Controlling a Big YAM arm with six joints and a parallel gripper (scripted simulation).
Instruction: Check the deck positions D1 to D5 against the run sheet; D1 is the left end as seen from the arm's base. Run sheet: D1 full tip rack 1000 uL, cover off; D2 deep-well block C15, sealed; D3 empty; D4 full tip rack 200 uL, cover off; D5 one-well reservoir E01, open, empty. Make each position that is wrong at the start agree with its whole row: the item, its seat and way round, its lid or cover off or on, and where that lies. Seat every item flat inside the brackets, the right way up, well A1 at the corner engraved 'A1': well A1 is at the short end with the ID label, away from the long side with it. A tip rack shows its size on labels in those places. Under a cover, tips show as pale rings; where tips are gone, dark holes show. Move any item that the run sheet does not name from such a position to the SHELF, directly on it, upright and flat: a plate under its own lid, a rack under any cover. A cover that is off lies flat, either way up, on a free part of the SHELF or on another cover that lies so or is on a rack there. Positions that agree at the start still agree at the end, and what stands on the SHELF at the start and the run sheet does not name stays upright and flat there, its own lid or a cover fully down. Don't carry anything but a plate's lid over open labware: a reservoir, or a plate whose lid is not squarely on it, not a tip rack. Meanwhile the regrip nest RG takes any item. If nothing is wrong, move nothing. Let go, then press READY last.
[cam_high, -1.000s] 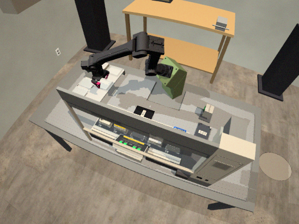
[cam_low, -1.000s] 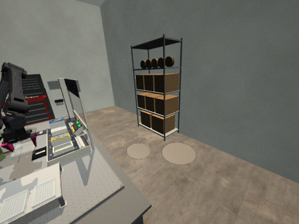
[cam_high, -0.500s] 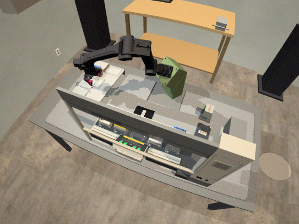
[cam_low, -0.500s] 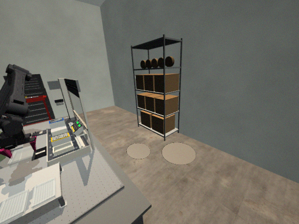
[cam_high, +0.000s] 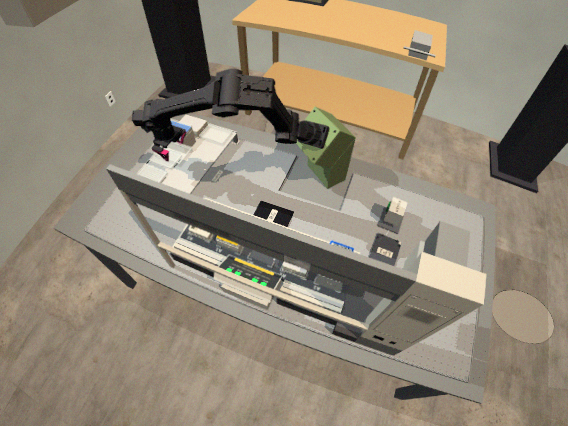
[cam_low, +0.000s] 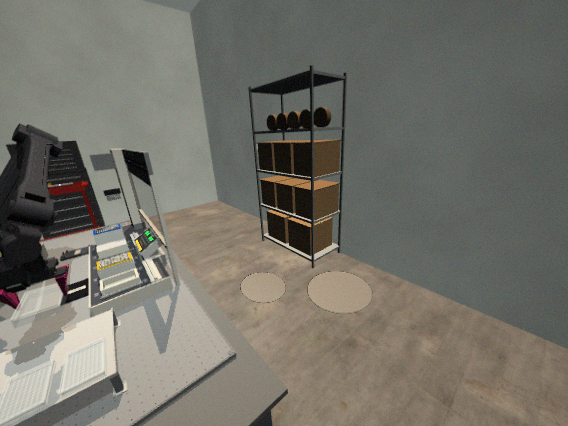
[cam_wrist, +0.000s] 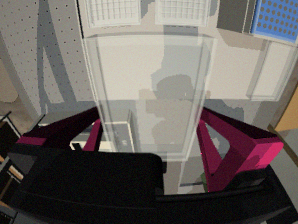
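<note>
My gripper (cam_high: 172, 144) (cam_low: 37, 289) (cam_wrist: 149, 109) is shut on a clear cover (cam_low: 41, 303) (cam_wrist: 148, 65), gripped by its long sides, above the white shelf (cam_low: 107, 325) (cam_high: 176, 181). A rack with a blue top (cam_high: 181, 126) (cam_wrist: 278, 20) stands on the shelf; another flat clear cover (cam_high: 218, 134) (cam_wrist: 272, 70) lies near it. Two white plates (cam_low: 85, 365) (cam_low: 27, 392) stand at the shelf's end. On the deck are the reservoir (cam_low: 120, 282) (cam_high: 200, 232) and a yellow-edged tip rack (cam_low: 115, 260) (cam_high: 228, 243). The deck's right-hand items in the top view are a small grey-and-white box and a black labelled block.
A tall frame (cam_high: 250, 215) crosses in front of the deck. A blue-edged item (cam_high: 342, 246) (cam_low: 107, 230) stands behind it. A black labelled pad (cam_high: 273, 214) lies behind the frame. The green arm base (cam_high: 330, 155) stands at the back.
</note>
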